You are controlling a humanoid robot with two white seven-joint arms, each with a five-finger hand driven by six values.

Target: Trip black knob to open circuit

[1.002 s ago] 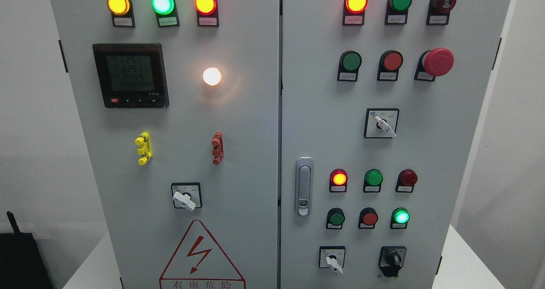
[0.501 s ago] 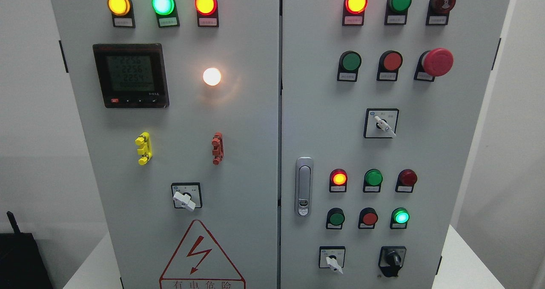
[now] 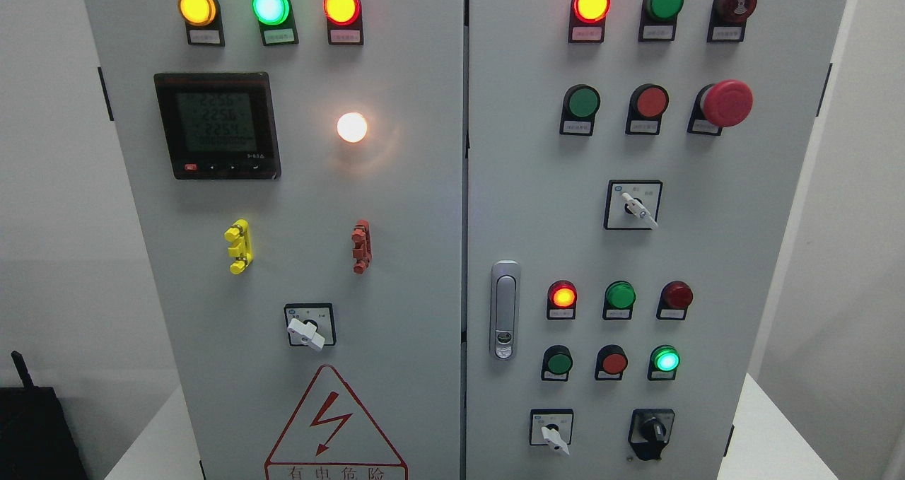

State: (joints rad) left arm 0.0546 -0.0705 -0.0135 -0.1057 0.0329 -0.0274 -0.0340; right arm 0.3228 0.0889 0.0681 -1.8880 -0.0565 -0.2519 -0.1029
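- The tall grey metal control cabinet (image 3: 396, 254) fills the view, its lamps lit.
- The small black rotary knob (image 3: 652, 432) sits at the right door's lower right, untouched.
- No robot hand shows, so finger state is unknowable; reaching comes next, likely from the right.

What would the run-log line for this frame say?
stage: before reach | black knob: lower right of right door, untouched | hands: none in view | green lamp above knob: lit
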